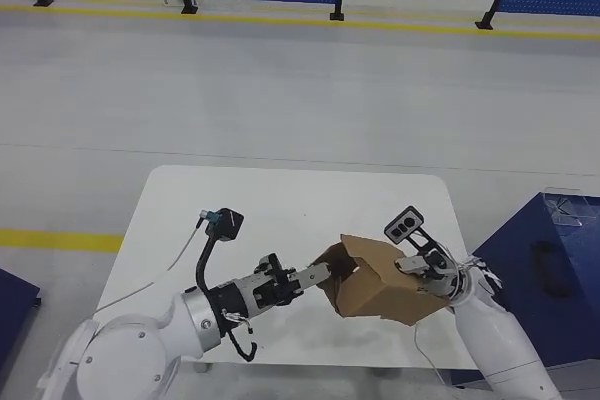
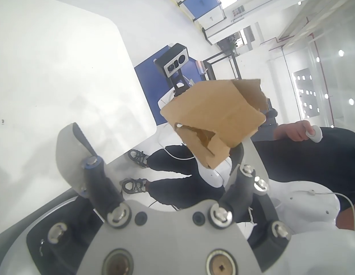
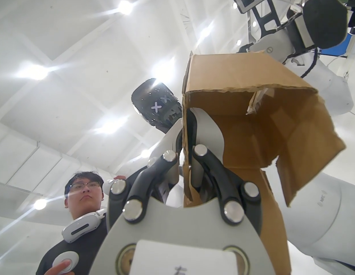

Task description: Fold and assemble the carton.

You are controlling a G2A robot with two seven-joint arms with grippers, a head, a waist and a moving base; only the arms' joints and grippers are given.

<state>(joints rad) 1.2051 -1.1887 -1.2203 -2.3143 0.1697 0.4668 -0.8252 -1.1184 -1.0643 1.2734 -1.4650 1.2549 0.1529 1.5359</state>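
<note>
A brown cardboard carton (image 1: pixel 380 283), partly folded into a box with loose flaps, hangs tilted over the white table's (image 1: pixel 280 200) front right part. My right gripper (image 1: pixel 422 268) is shut on one carton wall (image 3: pixel 185 121). One finger (image 3: pixel 207 127) is inside the box and the other is behind the wall. My left gripper (image 1: pixel 325 272) is at the carton's opposite, open end. In the left wrist view the left gripper (image 2: pixel 161 135) is wide open. One fingertip (image 2: pixel 247 147) lies against the edge of the carton (image 2: pixel 214 115), and the other finger (image 2: pixel 77 141) stands well apart.
A dark blue cabinet (image 1: pixel 550 260) stands just off the table's right edge. The far and left parts of the tabletop are bare white surface. Each arm carries a small camera block on a stalk (image 1: pixel 223 225) (image 1: pixel 406 224) above its wrist.
</note>
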